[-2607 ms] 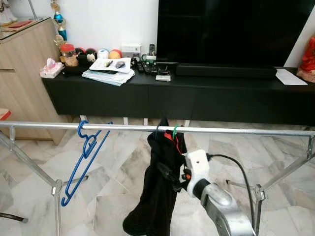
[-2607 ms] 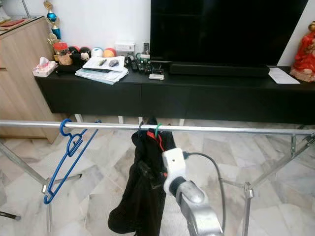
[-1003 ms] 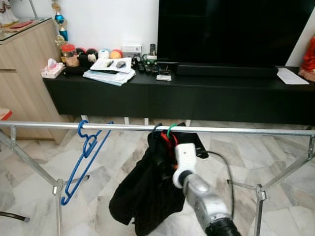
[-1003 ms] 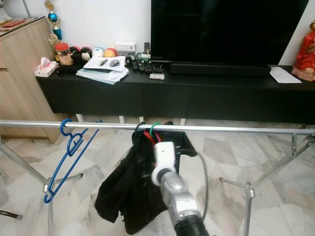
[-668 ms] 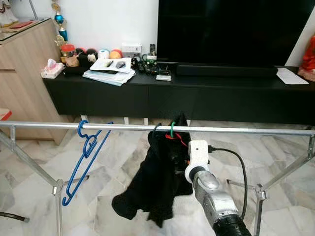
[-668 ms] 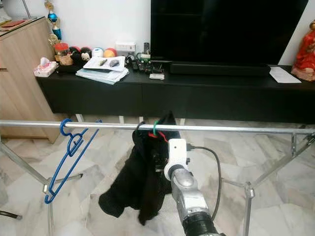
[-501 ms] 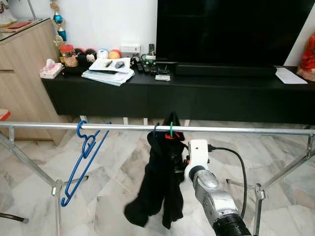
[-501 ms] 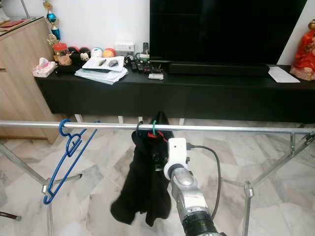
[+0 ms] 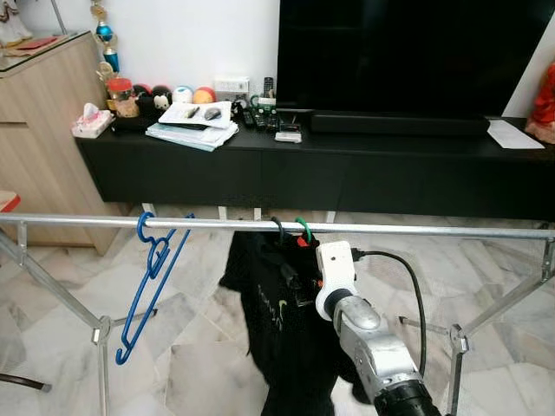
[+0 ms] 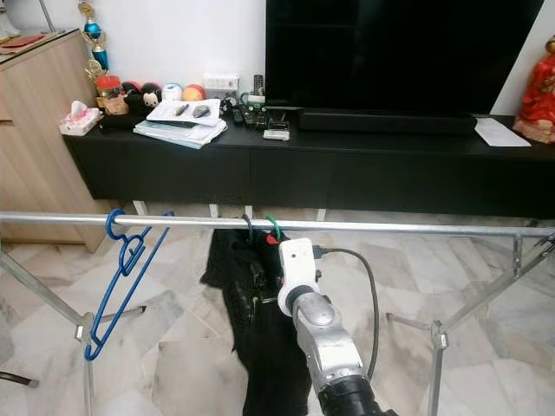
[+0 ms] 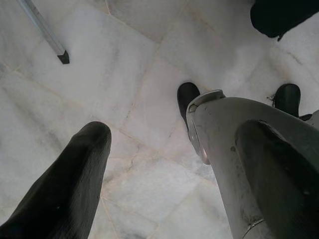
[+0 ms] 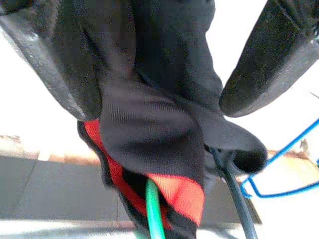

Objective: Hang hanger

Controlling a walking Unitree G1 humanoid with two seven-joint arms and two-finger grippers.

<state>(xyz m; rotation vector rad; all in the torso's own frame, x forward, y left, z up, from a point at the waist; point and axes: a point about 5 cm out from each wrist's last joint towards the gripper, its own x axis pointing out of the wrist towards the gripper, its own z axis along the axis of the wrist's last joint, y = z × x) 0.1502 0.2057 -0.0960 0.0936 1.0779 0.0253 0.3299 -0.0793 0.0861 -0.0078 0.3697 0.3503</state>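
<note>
Reaching up under the silver metal clothes rail (image 9: 416, 230), the right gripper (image 9: 293, 286) is open around the black red-collared garment (image 9: 273, 316) on its green plastic hanger (image 9: 303, 229), hooked mid-rail.

Right gripper (image 9: 293, 279) at black garment (image 9: 276, 329) hanging on rail (image 9: 416, 230); grip apparently open, partly hidden.

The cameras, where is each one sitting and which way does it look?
Left eye, right eye: on the head, looking forward and down at the rail, black garment, blue hanger; right arm shows.
Left wrist: on the hanging left arm, facing the marble floor; left gripper shows.
Right wrist: close up on the garment; right gripper shows.
Shared: garment, blue hanger.
</note>
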